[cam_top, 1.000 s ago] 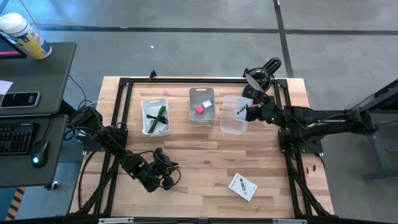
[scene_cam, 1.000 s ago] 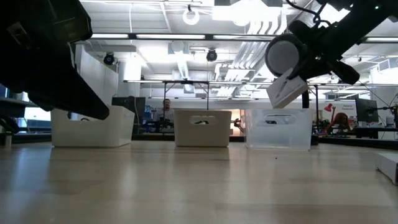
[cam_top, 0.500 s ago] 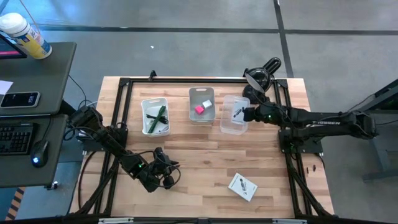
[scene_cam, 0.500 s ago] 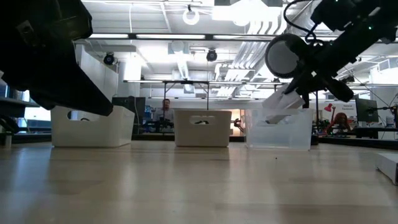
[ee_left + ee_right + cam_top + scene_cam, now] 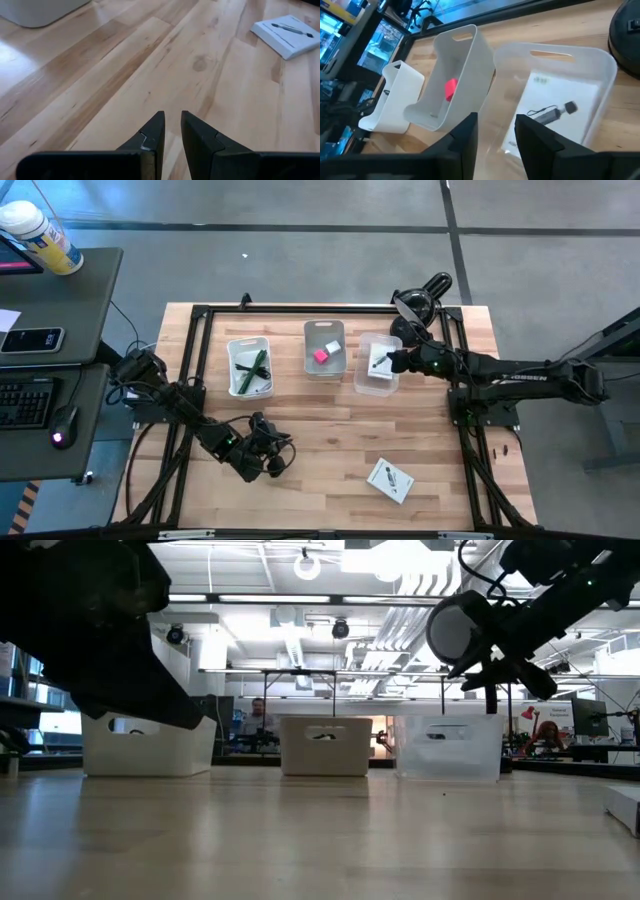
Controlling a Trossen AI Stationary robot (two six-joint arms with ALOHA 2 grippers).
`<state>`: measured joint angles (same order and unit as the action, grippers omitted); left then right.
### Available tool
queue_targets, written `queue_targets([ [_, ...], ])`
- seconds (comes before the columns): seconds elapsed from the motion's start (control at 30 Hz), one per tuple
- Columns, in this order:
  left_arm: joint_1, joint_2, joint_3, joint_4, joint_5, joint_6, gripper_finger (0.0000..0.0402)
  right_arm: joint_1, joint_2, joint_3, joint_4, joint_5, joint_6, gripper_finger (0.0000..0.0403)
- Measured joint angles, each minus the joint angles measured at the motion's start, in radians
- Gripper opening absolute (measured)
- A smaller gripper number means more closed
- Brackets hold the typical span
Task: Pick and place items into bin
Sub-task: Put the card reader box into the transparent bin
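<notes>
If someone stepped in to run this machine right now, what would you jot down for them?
Right gripper: open, empty, over the clear bin, where a white card lies.
Left gripper: nearly shut, empty, low over bare table, waiting.
Done: green pen in the left bin; pink block and white cube in the middle bin.
Left: one white card on the table near the front right.

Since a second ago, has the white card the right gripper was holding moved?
Yes. The white card has dropped out of the right gripper and now lies flat inside the clear bin, below the gripper.
</notes>
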<state>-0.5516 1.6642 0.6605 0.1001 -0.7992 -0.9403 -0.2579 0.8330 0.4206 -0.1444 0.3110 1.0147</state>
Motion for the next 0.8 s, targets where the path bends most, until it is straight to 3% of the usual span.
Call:
queue_targets([
  [0.4, 0.01, 0.0, 0.0, 0.024, 0.022, 0.027, 0.0051, 0.029, -0.043, 0.002, 0.117, -0.125, -0.104, 0.0123],
  [0.8, 0.01, 0.0, 0.0, 0.03, 0.021, 0.046, 0.0051, 0.161, -0.176, 0.032, -0.018, -0.246, -0.176, 0.0123],
])
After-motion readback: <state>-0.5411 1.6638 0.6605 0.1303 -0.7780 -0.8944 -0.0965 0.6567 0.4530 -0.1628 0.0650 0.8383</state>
